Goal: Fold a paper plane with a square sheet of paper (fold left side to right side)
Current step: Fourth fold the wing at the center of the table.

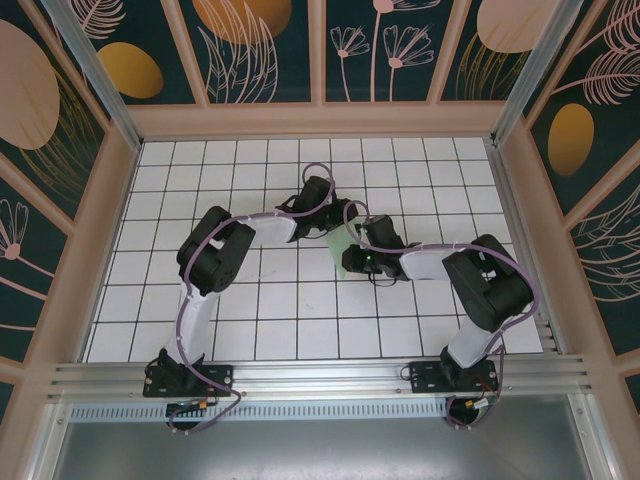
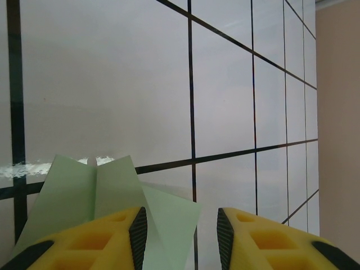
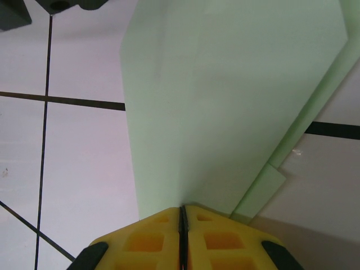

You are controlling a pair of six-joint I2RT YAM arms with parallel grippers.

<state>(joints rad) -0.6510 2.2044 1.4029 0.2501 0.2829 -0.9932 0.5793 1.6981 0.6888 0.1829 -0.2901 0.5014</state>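
Right wrist: paper plane betw. closed jaws

Yellow-fingered left gripper had its jaws apart, yellow-fingered right gripper was clamped tight on the pale mint-green folded paper.

From above, the sheet of paper is only a small pale sliver at the centre of the frame. The left arm and right arm cover the rest, so its outline and folds cannot be told there. In the left wrist view the bottom edge cuts off the left gripper. Its lower-left finger covers the sheet's near part, and contact cannot be told. In the right wrist view the sheet runs past the top and right edges. Its lower tip vanishes into the seam of the right gripper. A dark shape at upper left is cropped beyond recognition.
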